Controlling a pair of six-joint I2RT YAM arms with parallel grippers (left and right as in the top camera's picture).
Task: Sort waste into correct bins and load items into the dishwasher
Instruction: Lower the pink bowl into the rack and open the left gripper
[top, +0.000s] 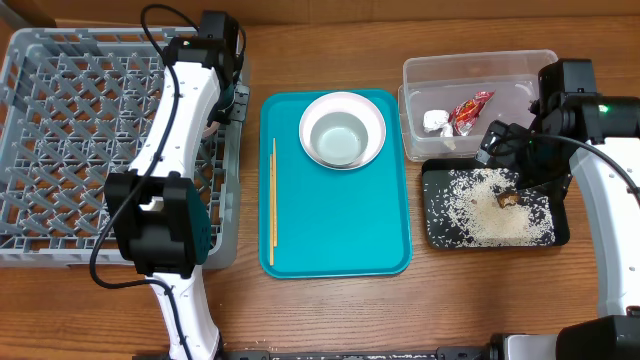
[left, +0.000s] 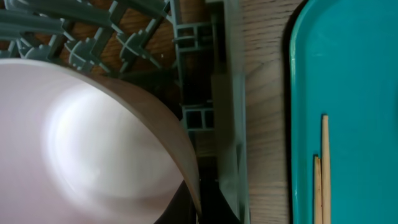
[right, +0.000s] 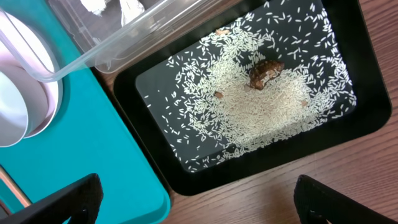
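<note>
Pink-rimmed bowl (left: 93, 155), nearest the left wrist lens, fills the lower corner of that view. It lies inside the dish rack (left: 193, 37), against the rack wall that faces the teal tray (top: 340, 230). We see it white and glossy inside, with a thin pinkish-brown rim, tilted and slightly blurred. We read the left gripper (top: 226, 106) as pressed together, its fingertips at the bowl's rim, but we cannot tell whether they pinch the bowl. We judge the step in hand to be seating this bowl. It should settle on the lattice clear of the wall, and the arm should rise straight before crossing to the tray. On the tray sit the plate (top: 378, 130), holding the grey-green bowl (top: 340, 138), and, along its rack-side edge, the chopsticks (top: 273, 200). Beyond the tray's opposite edge the right gripper (right: 205, 202) hangs spread wide near the black tray (right: 134, 109) of rice (right: 261, 106).
</note>
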